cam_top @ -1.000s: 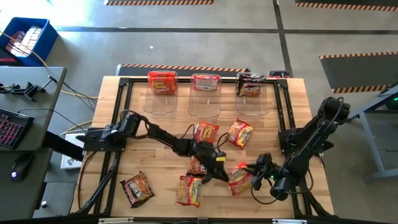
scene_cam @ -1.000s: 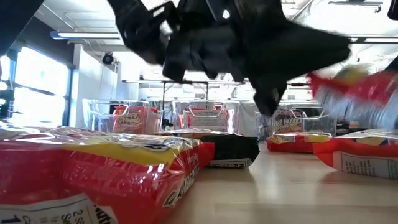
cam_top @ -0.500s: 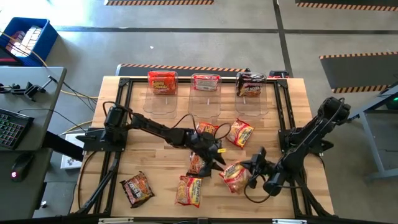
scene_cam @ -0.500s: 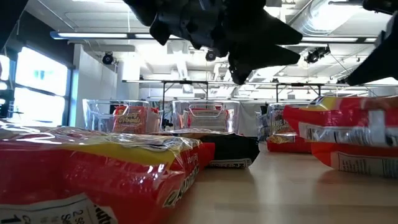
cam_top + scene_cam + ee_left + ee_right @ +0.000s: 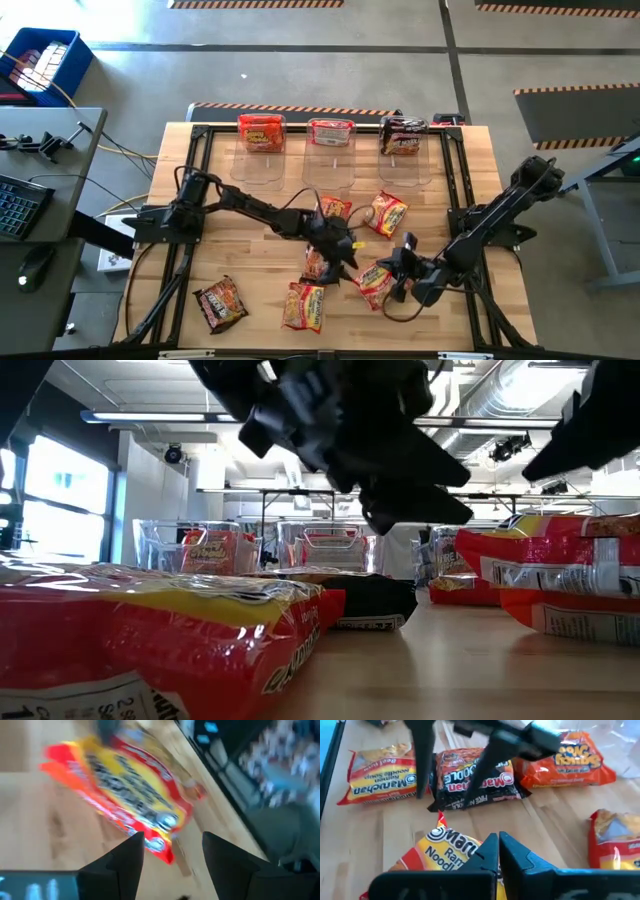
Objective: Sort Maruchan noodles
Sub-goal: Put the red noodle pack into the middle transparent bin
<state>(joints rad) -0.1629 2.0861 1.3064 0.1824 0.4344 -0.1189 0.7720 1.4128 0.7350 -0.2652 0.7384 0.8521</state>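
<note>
Maruchan noodles lie scattered on my wooden surface, and three more packets stand in the clear bins along the far edge: an orange one, a red-and-white one and a dark one, each in its own bin.

From the high view I count the loose packets. One dark packet lies near the front left corner, with a red-and-yellow packet just beside it to the right. An orange packet and a red-and-yellow one sit nearer the bins, in the middle of the surface.

My left claw hangs over the middle of the surface, above a dark packet that its arm partly hides. In the left wrist view its two fingers stand apart and nothing is between them, so it is released.

My right claw is at the front right part of the surface, at the edge of a red-and-yellow packet. In the right wrist view its fingers are pressed together at the edge of this packet, so it is clenched. I cannot tell if it pinches the wrapper or only touches it.
</note>
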